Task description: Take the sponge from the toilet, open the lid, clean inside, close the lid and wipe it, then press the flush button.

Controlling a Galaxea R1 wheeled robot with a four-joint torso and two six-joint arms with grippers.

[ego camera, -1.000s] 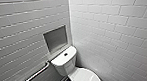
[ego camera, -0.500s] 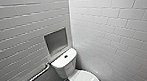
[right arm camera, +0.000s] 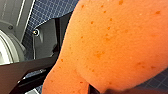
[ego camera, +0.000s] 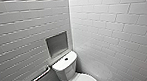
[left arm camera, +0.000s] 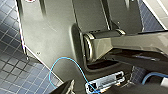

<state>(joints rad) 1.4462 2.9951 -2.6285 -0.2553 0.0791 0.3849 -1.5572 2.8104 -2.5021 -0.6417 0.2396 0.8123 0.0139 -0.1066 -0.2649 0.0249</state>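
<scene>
One sponge (right arm camera: 107, 42) crowds my right wrist camera, orange and pocked, hanging above the blue tiled floor (right arm camera: 47, 10). From that I judge my right hand (right arm camera: 100, 90) is clamped on it, carrying it clear of the ceramic, ready for cleaning. How wide my left hand stands I cannot tell. Farther off, in the head view, the toilet (ego camera: 66, 70) sits in the corner, the lid (ego camera: 86, 80) apparently down, the flush button (ego camera: 66, 59) dark on the tank top. Beyond it, a wall niche (ego camera: 56, 43) and a grab bar (ego camera: 36, 80) line the tiled wall.
</scene>
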